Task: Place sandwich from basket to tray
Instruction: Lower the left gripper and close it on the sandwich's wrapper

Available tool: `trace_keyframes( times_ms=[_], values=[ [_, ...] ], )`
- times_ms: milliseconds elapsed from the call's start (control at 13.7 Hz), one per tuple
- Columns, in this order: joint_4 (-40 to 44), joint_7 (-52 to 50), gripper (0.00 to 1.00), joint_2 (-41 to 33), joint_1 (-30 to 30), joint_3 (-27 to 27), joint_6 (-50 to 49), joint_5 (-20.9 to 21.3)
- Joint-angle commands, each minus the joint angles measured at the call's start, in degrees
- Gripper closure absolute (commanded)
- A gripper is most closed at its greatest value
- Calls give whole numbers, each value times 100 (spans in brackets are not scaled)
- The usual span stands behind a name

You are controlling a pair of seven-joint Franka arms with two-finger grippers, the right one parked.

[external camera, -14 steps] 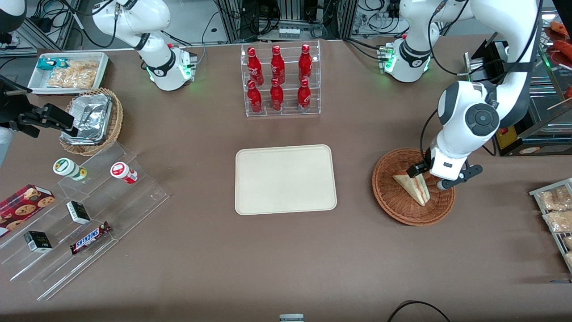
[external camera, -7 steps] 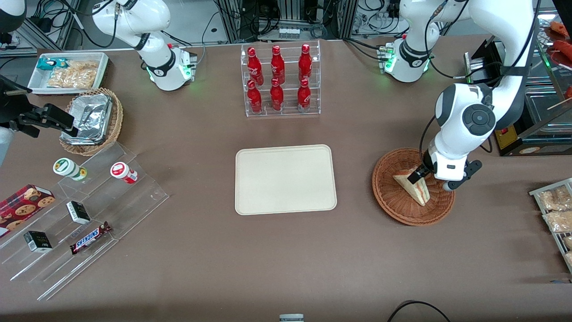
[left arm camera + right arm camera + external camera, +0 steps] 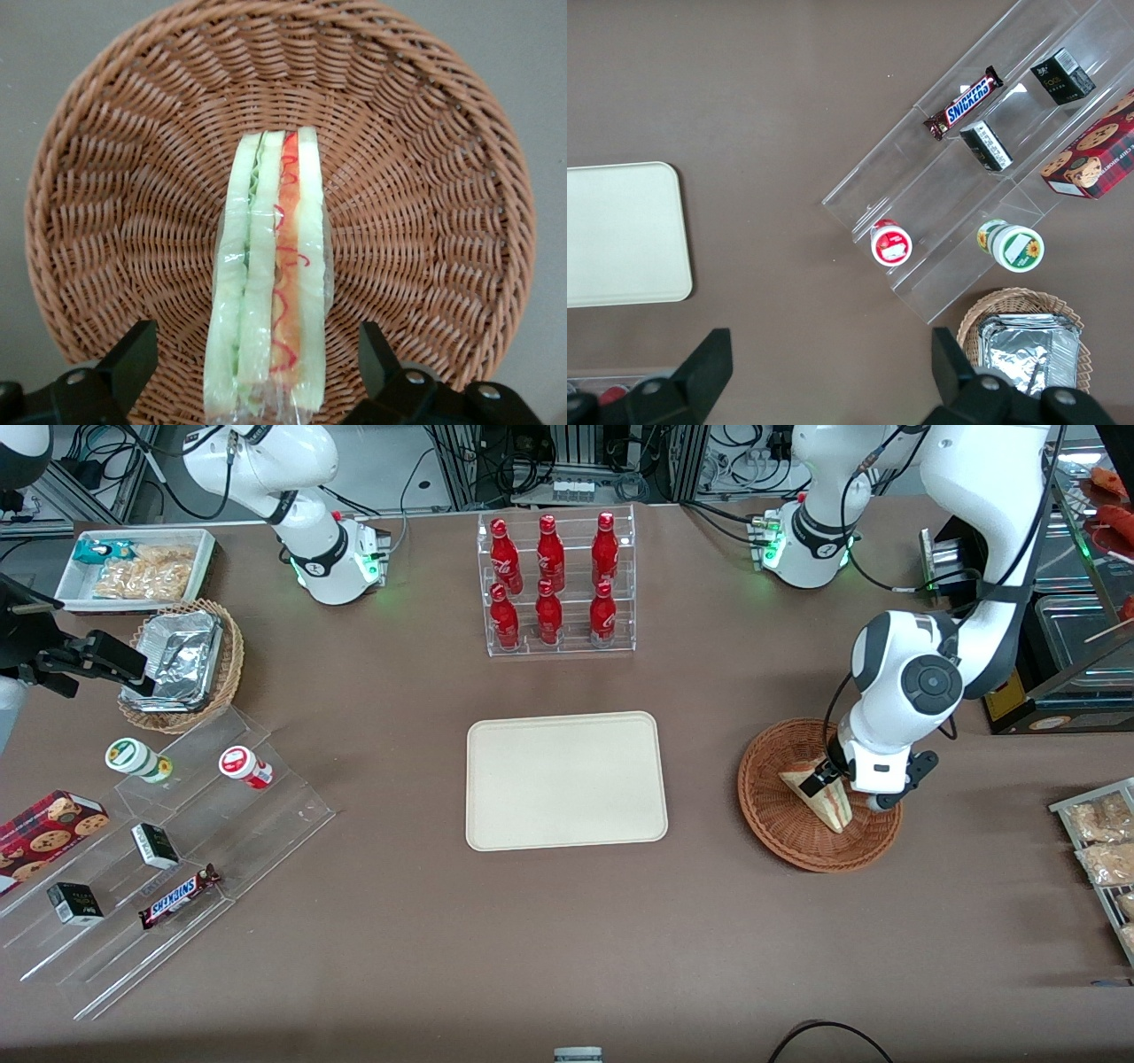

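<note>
The sandwich (image 3: 822,797), a pale bread wedge in clear wrap with red, orange and green filling, stands on edge in the round reddish-brown wicker basket (image 3: 780,824) toward the working arm's end of the table. My left gripper (image 3: 831,779) is above the basket, open, with one finger on each side of the sandwich's wide end. In the left wrist view the sandwich (image 3: 270,274) stands between the two black fingers (image 3: 133,359), with gaps on both sides, over the basket's weave (image 3: 425,204). The cream-beige tray (image 3: 565,779) lies flat at the table's middle.
A clear rack of red bottles (image 3: 554,584) stands farther from the front camera than the tray. A tan basket with a foil container (image 3: 182,660), a white snack bin (image 3: 137,567) and clear stepped shelves of snacks (image 3: 159,841) lie toward the parked arm's end. Packaged pastries (image 3: 1103,841) sit near the basket.
My left gripper has come down toward the basket and shifted slightly toward the tray, so its open fingers now straddle the sandwich's wide end. The sandwich has not moved.
</note>
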Motion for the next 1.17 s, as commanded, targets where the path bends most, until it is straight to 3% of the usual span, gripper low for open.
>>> trace_keyframes(
  times_ms=[0, 73, 146, 292, 365, 511, 1095],
  values=[
    [-8, -84, 0, 93, -19, 17, 133, -51],
    [1, -93, 5, 119, -28, 17, 133, -51],
    [18, -102, 21, 154, -28, 17, 133, -51],
    [27, -93, 68, 155, -28, 17, 107, -51],
    [36, -76, 85, 120, -28, 17, 81, -51],
    [132, -32, 91, 102, -45, 17, -24, -51],
    [1081, 1357, 93, 40, -256, -404, -1756, -16]
  ],
)
